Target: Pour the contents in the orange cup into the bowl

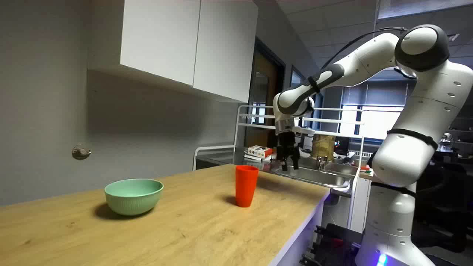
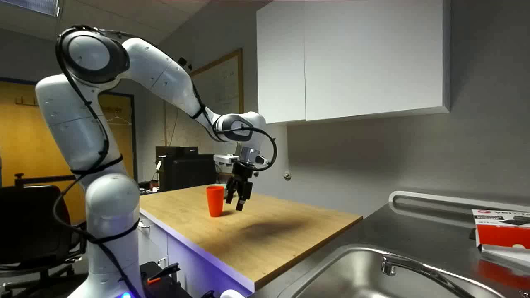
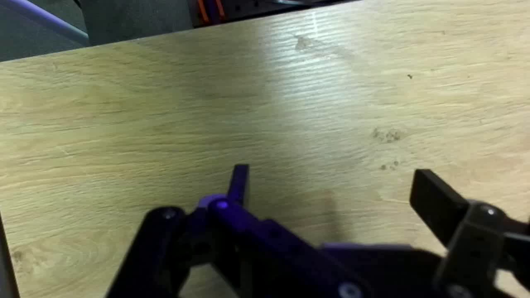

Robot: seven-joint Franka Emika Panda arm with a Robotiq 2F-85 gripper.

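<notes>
A: Why does the orange cup (image 1: 246, 186) stand upright on the bench (image 1: 207, 229)?

B: Presumably to prevent spillage ahead of pouring (what it holds is out of sight). The bowl (image 1: 133, 201) stands apart from it, likely leaving room to tilt.

A: How is the gripper (image 3: 333, 188) set?

B: It hangs above the bench, jaws apart, holding nothing; the gap probably suits straddling the cup.
</notes>
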